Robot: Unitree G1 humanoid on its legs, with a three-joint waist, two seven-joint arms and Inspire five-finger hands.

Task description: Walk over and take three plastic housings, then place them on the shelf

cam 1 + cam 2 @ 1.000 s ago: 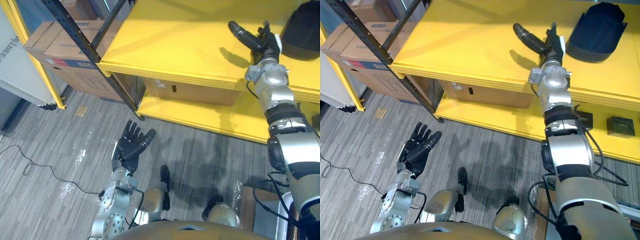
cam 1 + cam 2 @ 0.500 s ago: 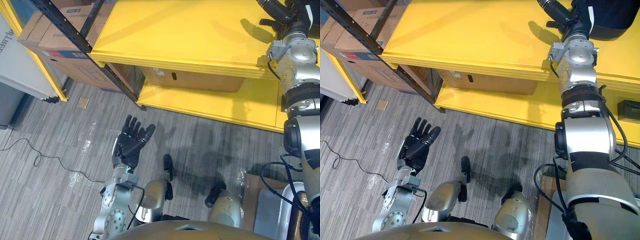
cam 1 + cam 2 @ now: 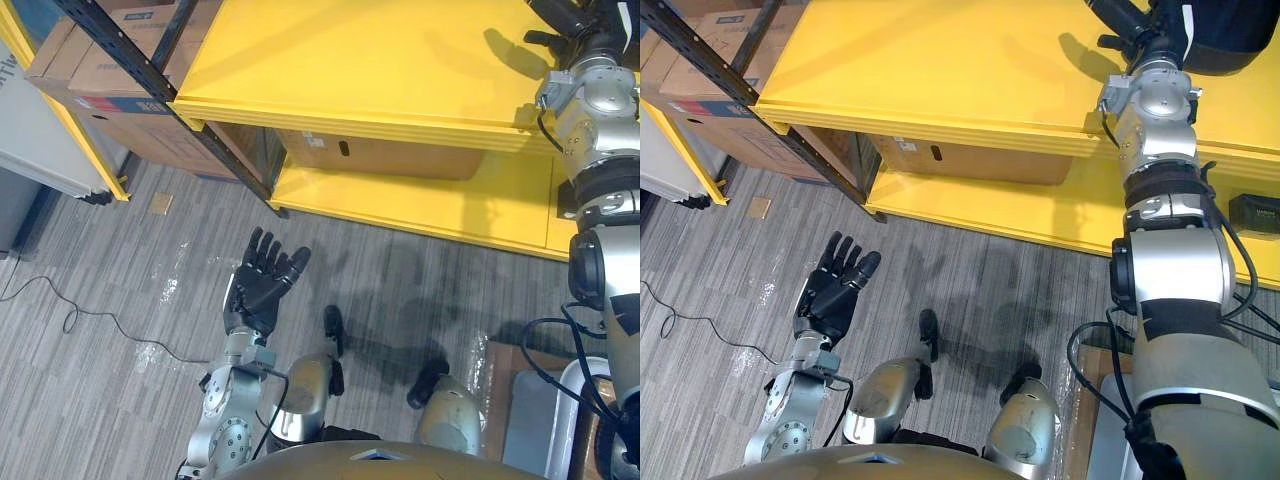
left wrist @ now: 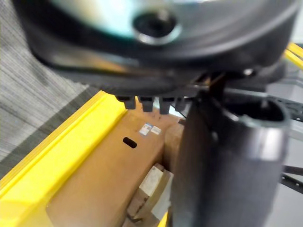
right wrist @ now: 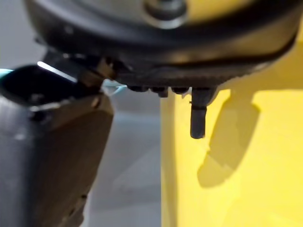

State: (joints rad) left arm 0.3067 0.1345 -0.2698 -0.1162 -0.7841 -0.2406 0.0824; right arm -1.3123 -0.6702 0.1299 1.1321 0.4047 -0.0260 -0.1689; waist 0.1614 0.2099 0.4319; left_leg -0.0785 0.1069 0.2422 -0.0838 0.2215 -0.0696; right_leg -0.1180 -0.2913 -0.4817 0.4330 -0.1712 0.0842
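Left hand (image 3: 262, 290) hangs over the floor, fingers spread wide, holding nothing. Right hand (image 3: 1152, 30) is above the yellow shelf (image 3: 370, 60), just beside the dark housing (image 3: 1240, 40) at the view's edge. It is open, holding nothing. Wide yellow surface runs to its left.

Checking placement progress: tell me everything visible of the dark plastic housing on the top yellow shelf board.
The plastic housing is a dark, matte, rounded shell, cut off by the right eye view's top edge. It rests on the top yellow shelf board, toward the robot's right. The right hand is close against its left edge with fingers extended; whether they touch cannot be told.
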